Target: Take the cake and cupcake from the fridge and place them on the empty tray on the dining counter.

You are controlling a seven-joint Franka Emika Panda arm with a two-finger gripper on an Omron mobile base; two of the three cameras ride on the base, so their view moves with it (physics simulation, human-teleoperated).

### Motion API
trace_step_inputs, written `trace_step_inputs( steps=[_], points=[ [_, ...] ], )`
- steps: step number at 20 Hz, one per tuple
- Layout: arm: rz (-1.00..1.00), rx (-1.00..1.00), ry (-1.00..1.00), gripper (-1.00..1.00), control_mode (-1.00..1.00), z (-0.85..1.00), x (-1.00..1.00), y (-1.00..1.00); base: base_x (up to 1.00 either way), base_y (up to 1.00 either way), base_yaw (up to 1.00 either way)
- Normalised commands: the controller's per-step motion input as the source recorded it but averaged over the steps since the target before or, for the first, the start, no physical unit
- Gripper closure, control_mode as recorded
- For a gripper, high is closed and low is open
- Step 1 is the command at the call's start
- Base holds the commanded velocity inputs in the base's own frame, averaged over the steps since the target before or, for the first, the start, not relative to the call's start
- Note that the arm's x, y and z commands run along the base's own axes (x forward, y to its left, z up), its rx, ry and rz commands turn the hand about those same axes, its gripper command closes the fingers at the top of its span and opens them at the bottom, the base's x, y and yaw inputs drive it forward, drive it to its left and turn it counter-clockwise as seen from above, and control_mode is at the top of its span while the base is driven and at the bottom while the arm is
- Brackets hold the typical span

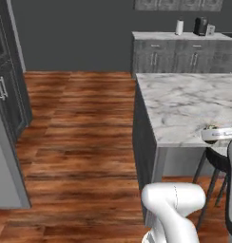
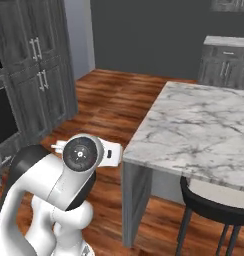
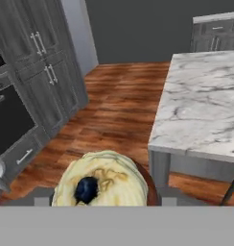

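Note:
The cupcake (image 3: 102, 181), brown with a swirled cream top and a dark berry, sits at the bottom of the hand view between my fingers. My gripper (image 3: 104, 199) is shut on it, held in the air above the wooden floor. The dining counter (image 3: 205, 105), white marble with grey veins, lies ahead and to the right; its near corner is close to the cupcake. The same counter (image 1: 184, 104) shows bare marble in the left base view and fills the right of the right base view (image 2: 204, 125). The cake and the tray are out of view.
A black stool (image 2: 214, 202) stands at the counter's near side. Tall dark grey cabinets (image 2: 34, 75) and an oven front (image 3: 8, 120) line the left wall. A matte grey panel (image 1: 6, 161) stands at the far left. The back counter (image 1: 184, 35) carries small appliances. Open wooden floor (image 1: 80, 123) lies between.

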Motion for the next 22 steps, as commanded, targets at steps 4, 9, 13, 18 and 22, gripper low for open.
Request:
trace_step_inputs(
  steps=[4,9,13,18,22],
  points=[
    [0.00,0.00,0.00,1.00,1.00,0.00,0.00,0.00,-0.33,-0.08,-0.58],
    [0.00,0.00,0.00,1.00,1.00,0.00,0.00,0.00,-0.19,-0.07,-0.50],
    [0.00,0.00,0.00,1.00,1.00,0.00,0.00,0.00,-0.05,0.00,-0.45],
    [0.00,0.00,0.00,1.00,1.00,0.00,0.00,0.00,-0.09,-0.04,-0.39],
    [0.00,0.00,0.00,1.00,1.00,0.00,0.00,0.00,-0.03,-0.12,-0.32]
  ],
)
